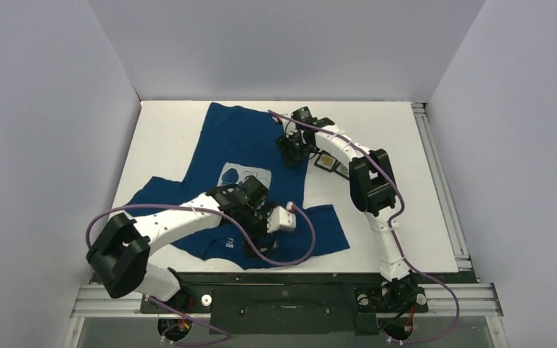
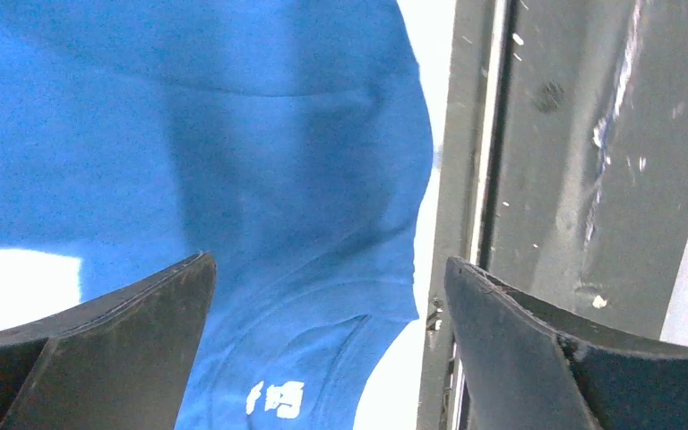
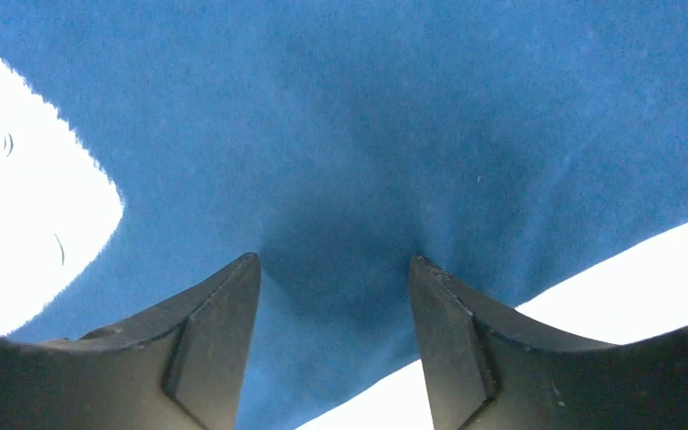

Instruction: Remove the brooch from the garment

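The dark blue T-shirt [image 1: 217, 141] lies spread on the white table, its pale square print [image 1: 245, 176] at mid-chest. My left gripper [image 1: 259, 239] is open and empty just above the shirt's near part; in the left wrist view [image 2: 329, 260] the collar and a white label [image 2: 273, 399] lie between its fingers. My right gripper [image 1: 292, 151] is open on the shirt's right edge; in the right wrist view [image 3: 333, 260] both fingertips press into the blue cloth [image 3: 349, 134], which dips between them. I see no brooch on the shirt in any view.
A small dark square item [image 1: 326, 162] lies on the white table just right of the shirt, partly under the right arm. The dark metal rail [image 1: 290, 279] runs along the near edge, close to the left gripper [image 2: 537, 179]. White walls enclose the table.
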Controlling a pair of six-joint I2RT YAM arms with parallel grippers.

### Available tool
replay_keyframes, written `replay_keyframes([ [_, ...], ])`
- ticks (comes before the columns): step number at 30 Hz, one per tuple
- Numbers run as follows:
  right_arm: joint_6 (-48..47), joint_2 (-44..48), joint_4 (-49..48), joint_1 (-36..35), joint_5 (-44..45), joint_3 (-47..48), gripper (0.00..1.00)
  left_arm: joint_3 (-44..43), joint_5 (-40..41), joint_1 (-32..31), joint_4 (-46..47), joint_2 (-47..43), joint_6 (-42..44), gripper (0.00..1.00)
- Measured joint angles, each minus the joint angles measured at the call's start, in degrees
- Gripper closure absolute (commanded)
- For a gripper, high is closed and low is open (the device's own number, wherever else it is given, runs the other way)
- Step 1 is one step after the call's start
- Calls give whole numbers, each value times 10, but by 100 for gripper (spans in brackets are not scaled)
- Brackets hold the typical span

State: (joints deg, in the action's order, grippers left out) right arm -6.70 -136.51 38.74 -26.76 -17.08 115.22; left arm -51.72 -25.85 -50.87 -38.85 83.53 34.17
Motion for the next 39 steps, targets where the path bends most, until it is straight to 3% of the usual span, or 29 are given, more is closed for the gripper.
replay_keyframes([
  [5, -5, 41, -1, 4, -16, -38, 28, -46, -62, 143, 0, -34, -23, 4],
  [10, 1, 113, -9, 9, -45, -49, 25, -75, -109, 275, 0, -50, -42, 4],
  [15, 19, 230, -38, 22, -81, -83, 24, -103, -155, 418, -3, -49, -74, 4],
  [22, 36, 437, -88, 108, -112, -235, 24, -203, -177, 601, -12, -5, -134, 4],
  [30, 1, 577, -76, 298, -131, -425, 24, -259, -145, 704, -9, 60, -183, 4],
  [34, -36, 586, -54, 377, -133, -494, 24, -243, -100, 720, 15, 65, -199, 4],
  [39, -63, 574, -47, 418, -134, -535, 24, -182, -70, 719, 43, 64, -215, 4],
])
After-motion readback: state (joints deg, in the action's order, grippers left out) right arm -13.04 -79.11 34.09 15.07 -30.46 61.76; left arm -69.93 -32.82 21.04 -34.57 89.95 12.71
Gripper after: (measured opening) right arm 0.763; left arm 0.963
